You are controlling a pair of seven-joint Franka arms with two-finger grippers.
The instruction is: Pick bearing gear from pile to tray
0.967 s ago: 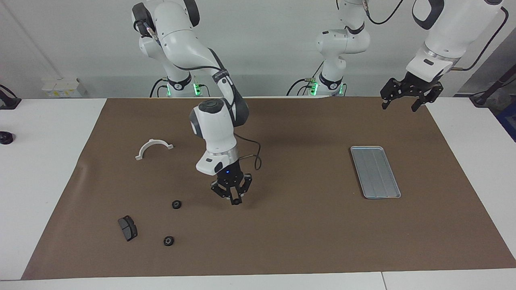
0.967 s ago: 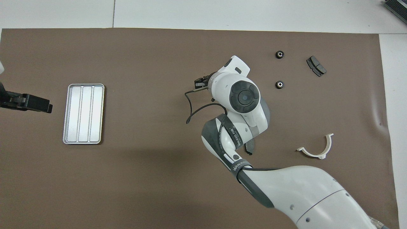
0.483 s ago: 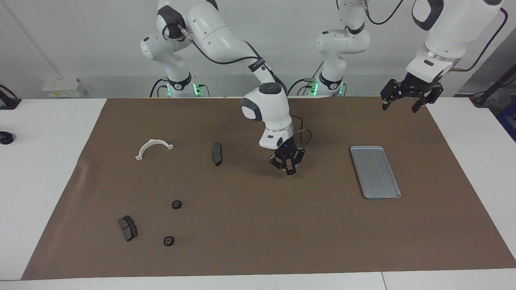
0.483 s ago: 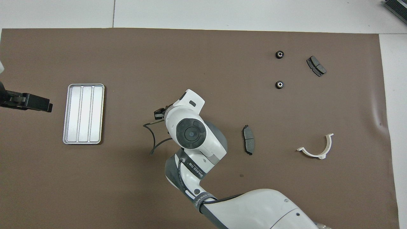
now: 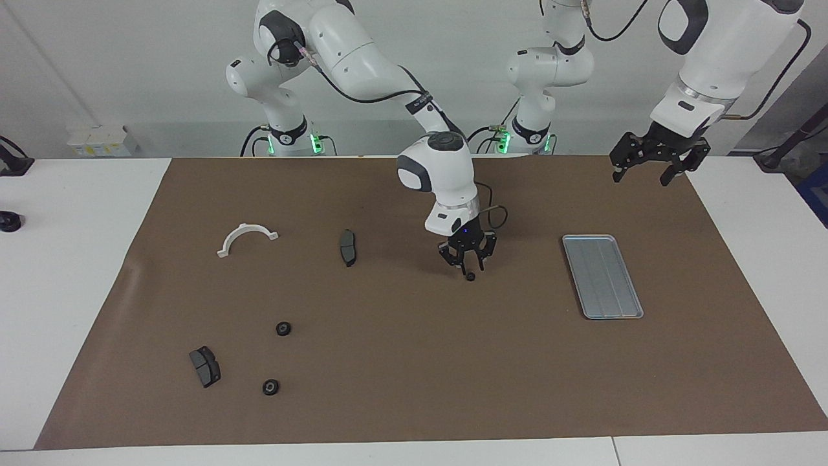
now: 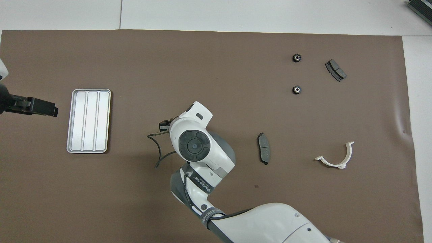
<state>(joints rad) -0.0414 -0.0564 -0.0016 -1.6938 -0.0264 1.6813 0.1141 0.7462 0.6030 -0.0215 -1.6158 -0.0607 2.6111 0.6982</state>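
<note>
Tray (image 5: 603,276) flat on worktop (image 5: 414,362), nothing in it, toward left arm's end from right jaws. Right gripper (image 5: 467,261) over mat middle, jaws apart. Small black gear (image 5: 470,276) directly beneath jaws, free of grip. Left gripper (image 5: 651,162) waits above mat edge, jaws spread wide, holding nothing.

Bare brown mat (image 5: 517,362) is lying open between my right gripper (image 5: 467,260) at frame centre and the tray (image 5: 602,276) at centre right; nothing is standing in that lane. A small black part (image 5: 470,276) is sitting just below my fingertips. My left gripper (image 5: 650,163) is hanging at upper right, above the tray.
</note>
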